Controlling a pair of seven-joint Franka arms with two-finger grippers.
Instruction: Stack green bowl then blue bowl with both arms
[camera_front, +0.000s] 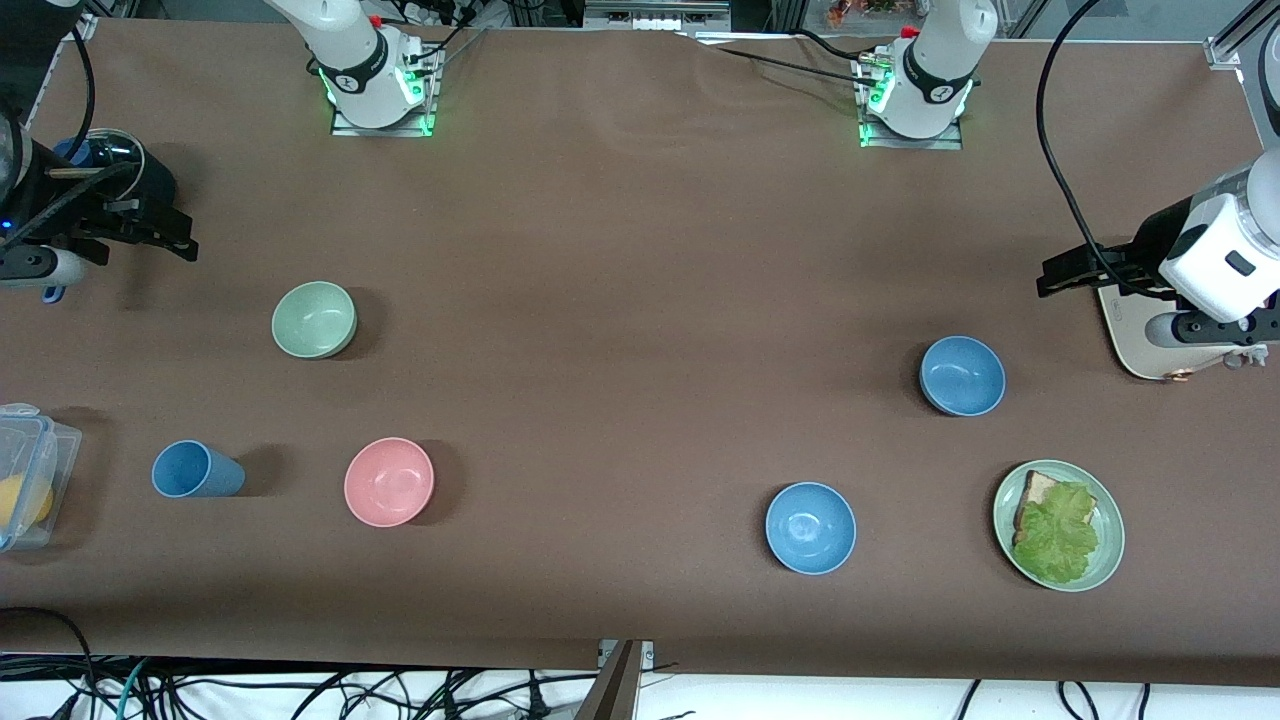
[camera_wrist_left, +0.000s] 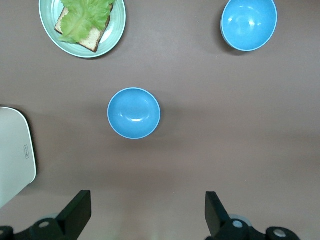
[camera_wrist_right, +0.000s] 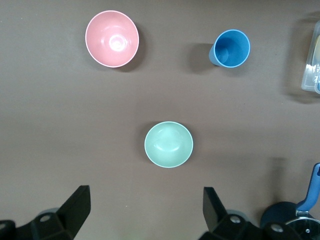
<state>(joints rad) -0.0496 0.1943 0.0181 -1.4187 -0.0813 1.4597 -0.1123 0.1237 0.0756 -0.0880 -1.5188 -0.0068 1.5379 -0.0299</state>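
The green bowl (camera_front: 314, 319) stands upright and empty toward the right arm's end of the table; it also shows in the right wrist view (camera_wrist_right: 168, 144). Two blue bowls stand toward the left arm's end: one (camera_front: 962, 375) (camera_wrist_left: 134, 113), and a look-alike (camera_front: 810, 527) (camera_wrist_left: 249, 24) nearer the front camera. My right gripper (camera_front: 180, 240) (camera_wrist_right: 145, 197) is open and empty above bare table, apart from the green bowl. My left gripper (camera_front: 1050, 278) (camera_wrist_left: 147, 200) is open and empty above bare table, apart from the first blue bowl.
A pink bowl (camera_front: 389, 481) and a blue cup (camera_front: 195, 469) stand nearer the front camera than the green bowl. A green plate (camera_front: 1110, 545) holds bread and lettuce. A white board (camera_front: 1135, 340), a clear container (camera_front: 30, 470) and a dark pan (camera_front: 105, 160) sit at the table's ends.
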